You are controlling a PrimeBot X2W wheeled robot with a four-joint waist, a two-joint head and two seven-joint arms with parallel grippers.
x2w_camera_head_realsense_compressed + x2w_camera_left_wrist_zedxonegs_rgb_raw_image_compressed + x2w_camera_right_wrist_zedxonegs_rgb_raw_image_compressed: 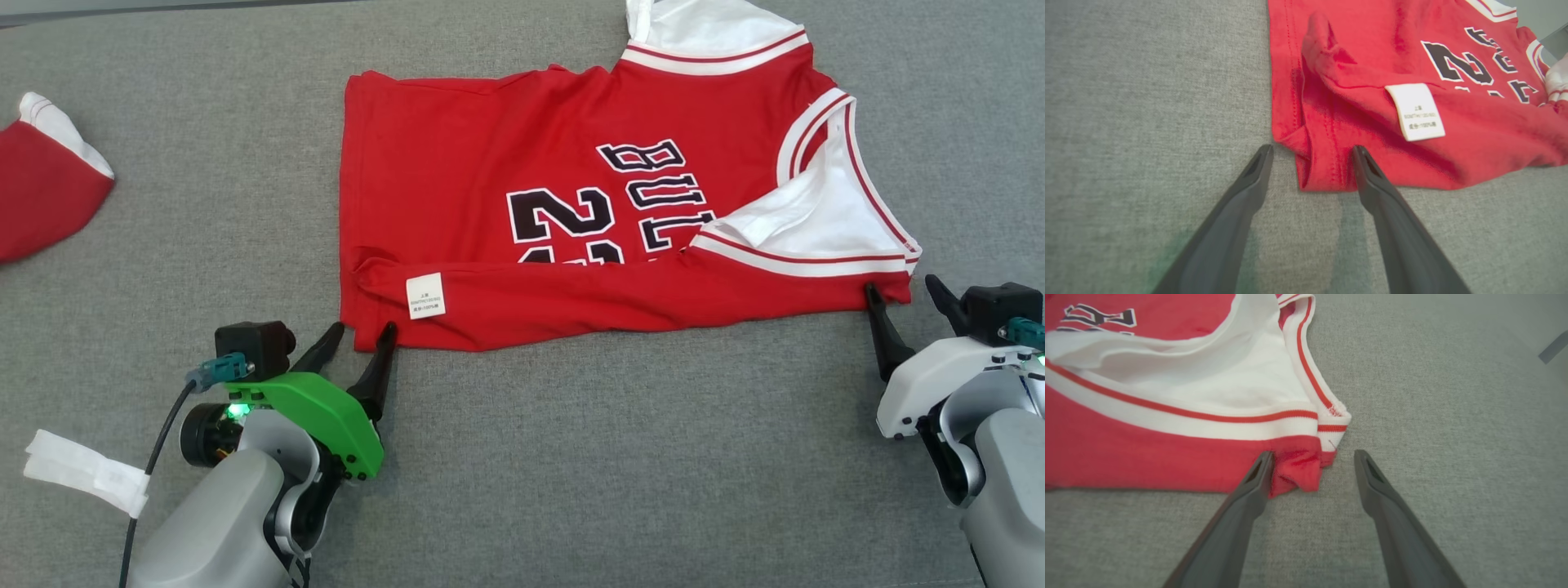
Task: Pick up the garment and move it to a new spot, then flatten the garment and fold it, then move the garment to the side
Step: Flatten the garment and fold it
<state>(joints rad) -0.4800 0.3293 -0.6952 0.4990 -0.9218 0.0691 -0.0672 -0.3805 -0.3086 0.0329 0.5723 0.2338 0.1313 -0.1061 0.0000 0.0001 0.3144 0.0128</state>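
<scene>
Red jersey on a grey woven cloth surface
Left gripper and right gripper both spread, a rumpled folded jersey corner between each one's fingertips.

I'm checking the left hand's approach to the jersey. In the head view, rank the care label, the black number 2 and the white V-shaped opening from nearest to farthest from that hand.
From the left hand:
1. care label, just to its right on the near fold.
2. black number 2, mid-chest, farther up and right.
3. white V-shaped opening, at the far right end.
</scene>
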